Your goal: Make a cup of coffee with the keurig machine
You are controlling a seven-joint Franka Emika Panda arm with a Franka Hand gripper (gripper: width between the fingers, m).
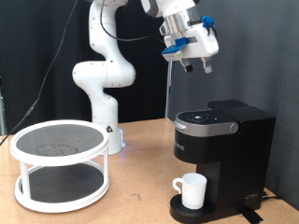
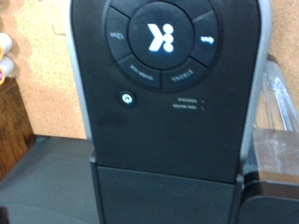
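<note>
Step in hand, judged: brew start. Lid down, mug already under spout, panel lit, gripper hovering over the button panel.

Next move calls for, judged: straight descent onto the lit centre button, one fingertip, light press; small target ringed by other buttons, so tight alignment needed.

Keurig (image 1: 222,149): boxy matte black, silver trim round the rounded lid, small white logo on front, round drip base. Standing on tan table (image 1: 140,191), at exterior view's right. In wrist view, top panel filling the frame: glowing white centre button (image 2: 161,37) ringed by segment buttons, small power ring (image 2: 126,95) below it, clear water tank at the side.

Tiered rack (image 1: 59,163): white, round, two mesh shelves, well apart from keurig toward exterior view's left.

Gripper (image 1: 196,65): high above keurig, apart from it, fingers pointing down. Nothing seen between fingers. Wide open; fingers spread apart in exterior view, absent from wrist view.

Mug (image 1: 192,190): plain white, handle toward exterior view's left, upright on keurig's drip base, directly under spout. Contents not visible.
</note>
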